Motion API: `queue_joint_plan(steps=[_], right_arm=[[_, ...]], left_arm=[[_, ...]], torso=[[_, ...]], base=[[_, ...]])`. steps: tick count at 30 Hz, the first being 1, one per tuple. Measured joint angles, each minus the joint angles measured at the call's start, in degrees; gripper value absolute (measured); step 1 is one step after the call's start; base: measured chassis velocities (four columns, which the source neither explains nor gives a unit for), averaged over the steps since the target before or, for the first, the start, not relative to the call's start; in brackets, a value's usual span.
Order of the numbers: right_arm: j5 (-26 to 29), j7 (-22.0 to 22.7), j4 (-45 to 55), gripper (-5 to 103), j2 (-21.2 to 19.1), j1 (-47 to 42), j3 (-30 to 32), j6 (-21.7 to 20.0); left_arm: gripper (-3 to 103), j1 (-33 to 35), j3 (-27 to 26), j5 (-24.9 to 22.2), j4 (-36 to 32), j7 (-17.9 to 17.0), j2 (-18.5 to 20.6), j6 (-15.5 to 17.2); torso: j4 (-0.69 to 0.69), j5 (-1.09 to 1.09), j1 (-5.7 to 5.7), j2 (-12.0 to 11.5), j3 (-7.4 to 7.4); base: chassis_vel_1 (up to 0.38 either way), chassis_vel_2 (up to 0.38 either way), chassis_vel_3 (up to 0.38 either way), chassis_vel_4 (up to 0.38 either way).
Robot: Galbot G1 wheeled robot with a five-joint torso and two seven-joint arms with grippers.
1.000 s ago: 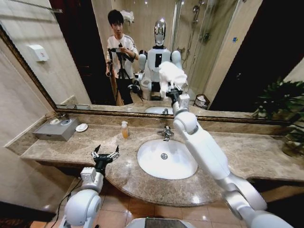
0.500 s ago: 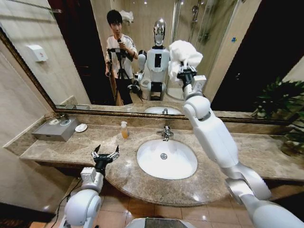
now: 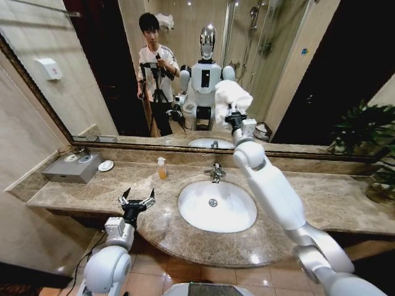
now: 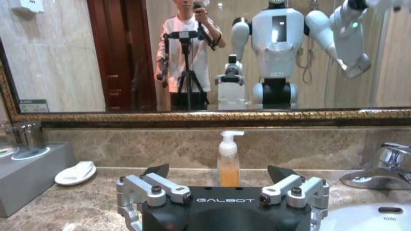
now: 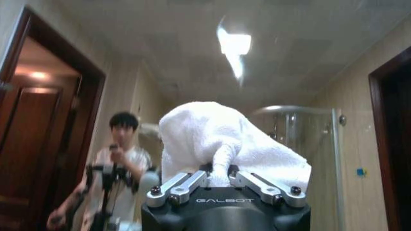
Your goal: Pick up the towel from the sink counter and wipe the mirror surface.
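Terry towel (image 3: 231, 97), bunched, clamped in right tool (image 3: 234, 116) against glass mirror surface (image 3: 92, 74).

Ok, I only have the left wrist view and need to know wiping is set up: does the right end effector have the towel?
Observer: Yes, the right end effector is shut on the towel, which bunches up above it.
Operator: Where is it held?
Observer: Raised in front of the mirror, above the faucet; whether it touches the glass I cannot tell.
Operator: And my left arm?
Observer: The left end effector hovers open over the counter near its front edge, left of the basin.
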Motion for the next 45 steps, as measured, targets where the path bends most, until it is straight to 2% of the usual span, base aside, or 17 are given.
queue_joint_plan(steps=[2, 9, 14, 24, 26, 28, 29, 31, 35, 45], right_arm=[[1.93, 0.54, 0.20, 8, 0.12, 2.50, -0.25, -0.27], [2.15, 0.46, -0.09, 8, 2.52, 2.55, -2.42, -0.58], [2.24, 0.55, 0.08, 8, 3.78, -1.99, -3.11, -0.77], [0.60, 1.02, 5.85, 8, 0.67, -13.81, -0.02, 1.29], [-1.40, 0.27, 9.10, 8, 0.53, -18.06, 0.60, 2.10], [-6.31, -0.91, 11.83, 8, 1.09, -24.74, 1.50, 3.65], [-6.31, -0.91, 11.83, 8, 1.09, -24.74, 1.50, 3.65], [-11.13, -2.32, 13.36, 8, 2.38, -31.88, 2.56, 5.53], [-15.14, -3.12, 14.94, 8, 4.31, -37.75, 3.47, 6.29], [-18.30, -2.93, 15.55, 8, 7.03, -40.11, 2.33, 6.20]], left_arm=[[100, 0.00, 0.00, 0.00, 0.00, 0.00, 0.00, 0.00], [100, 0.00, 0.00, 0.00, 0.00, 0.00, 0.00, 0.00], [100, 0.00, 0.00, 0.00, 0.00, 0.00, 0.01, 0.00], [100, 0.00, 0.00, 0.00, 0.00, 0.00, 0.00, 0.00], [100, -0.01, 0.00, 0.00, 0.00, 0.00, 0.00, 0.00], [100, -0.01, 0.00, 0.00, 0.00, 0.00, 0.00, 0.00], [100, -0.01, 0.00, 0.00, 0.00, 0.00, 0.00, 0.00], [100, 0.00, 0.00, 0.00, 0.00, 0.00, 0.01, 0.00], [100, 0.00, 0.00, 0.00, 0.00, 0.00, 0.00, 0.00], [100, 0.00, 0.00, 0.00, 0.00, 0.00, 0.00, 0.00]], torso=[[0.01, -0.01, 0.00, 0.00, 0.00], [0.02, -0.02, 0.00, 0.00, 0.00], [0.02, -0.01, 0.00, 0.00, 0.00], [-0.01, 0.00, 0.00, 0.00, 0.00], [0.02, 0.00, 0.00, 0.00, -0.01], [0.02, -0.01, 0.00, 0.00, 0.00], [0.02, -0.01, 0.00, 0.00, 0.00], [-0.01, 0.00, -0.01, 0.00, 0.00], [0.00, 0.00, -0.01, 0.00, -0.01], [0.02, -0.01, 0.00, 0.00, 0.00]], base=[[0.000, 0.000, 0.000, 0.000], [0.000, 0.000, 0.000, 0.000], [0.000, 0.000, 0.000, 0.000], [0.000, 0.000, 0.000, 0.000], [0.000, 0.000, 0.000, 0.000], [0.000, 0.000, 0.000, 0.000], [0.000, 0.000, 0.000, 0.000], [0.000, 0.000, 0.000, 0.000], [0.000, 0.000, 0.000, 0.000], [0.000, 0.000, 0.000, 0.000]])
